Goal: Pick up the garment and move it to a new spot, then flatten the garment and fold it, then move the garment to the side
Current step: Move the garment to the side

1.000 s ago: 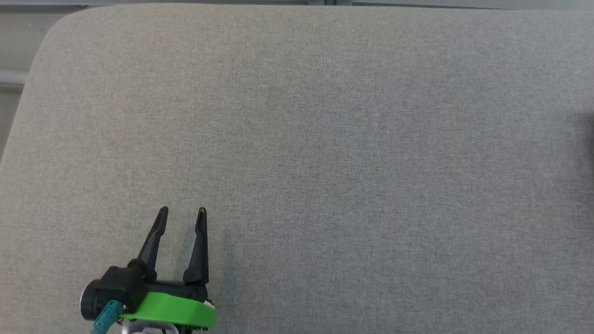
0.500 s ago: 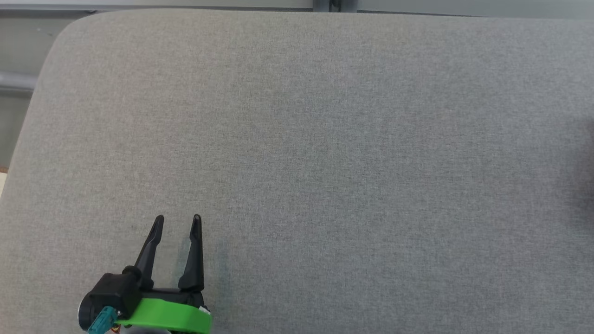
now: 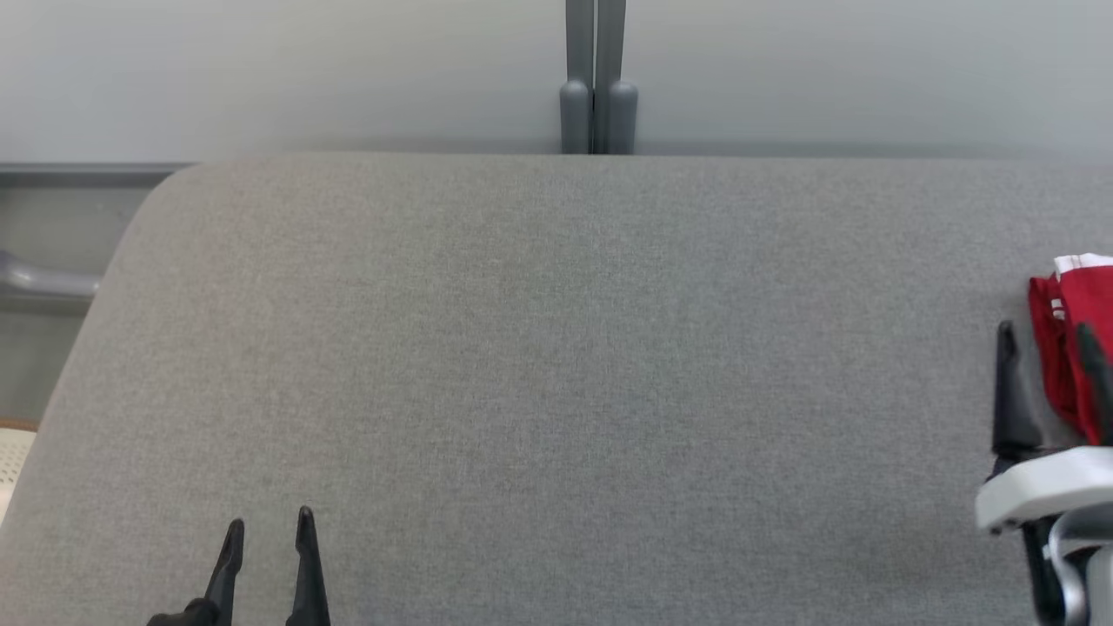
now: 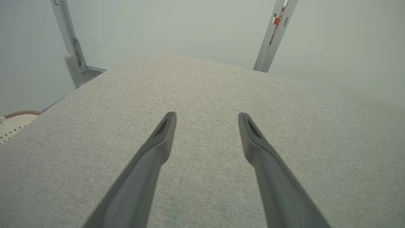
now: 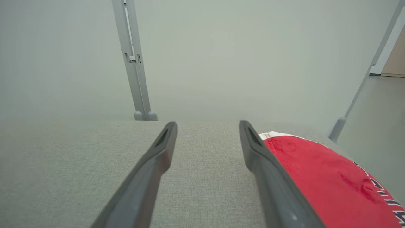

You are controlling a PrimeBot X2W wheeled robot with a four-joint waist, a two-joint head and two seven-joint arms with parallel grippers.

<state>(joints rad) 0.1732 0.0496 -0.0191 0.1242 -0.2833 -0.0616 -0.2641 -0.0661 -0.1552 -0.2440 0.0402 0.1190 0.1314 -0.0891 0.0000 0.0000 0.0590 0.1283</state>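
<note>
The garment (image 3: 1056,365) is red with a white trim and lies folded at the right edge of the grey padded table (image 3: 556,348). My right gripper (image 3: 1048,335) hovers at it, open. In the right wrist view the garment (image 5: 316,177) lies just right of the right gripper's (image 5: 207,124) outer finger, with bare table between the fingers. Dark lettering shows on the cloth's lower right. My left gripper (image 3: 268,522) sits at the lower left, open over bare table. The left wrist view shows the left gripper (image 4: 207,115) with nothing between its fingers.
A pale wall with grey upright posts (image 3: 596,87) stands behind the table's far edge. A woven basket (image 4: 15,120) sits off the table's left side. The table corner at the far left is rounded (image 3: 165,187).
The head camera has tilted up, so the whole picture has shifted down; the wall, the garment and my right gripper have come into view. My right gripper has opened.
</note>
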